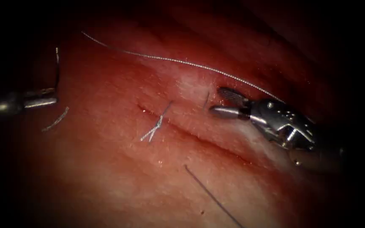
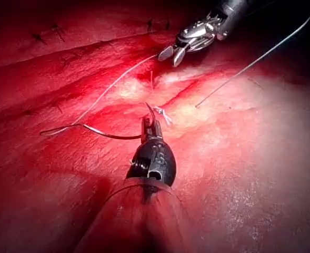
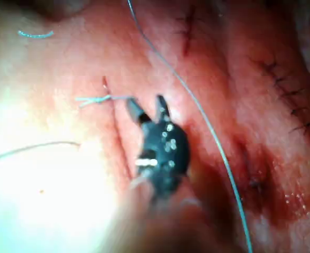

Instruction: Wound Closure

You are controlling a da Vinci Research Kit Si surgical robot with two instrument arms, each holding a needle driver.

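My left tool is at the far left, left of the cut, with its jaws shut on the curved needle. The needle is clear of the tissue. In the left wrist view the left tool grips the needle nearer one end than the middle. Thread trails from the needle. My right tool hovers over the cut's right side, jaws open and holding nothing, as the right wrist view also shows. A tied stitch with short cut ends sits on the cut.
A long pale thread arcs across the tissue above the cut, passing behind the right tool. A dark strand lies on the near tissue. A short loose piece of thread lies below the left tool. Older stitched lines mark the tissue nearby.
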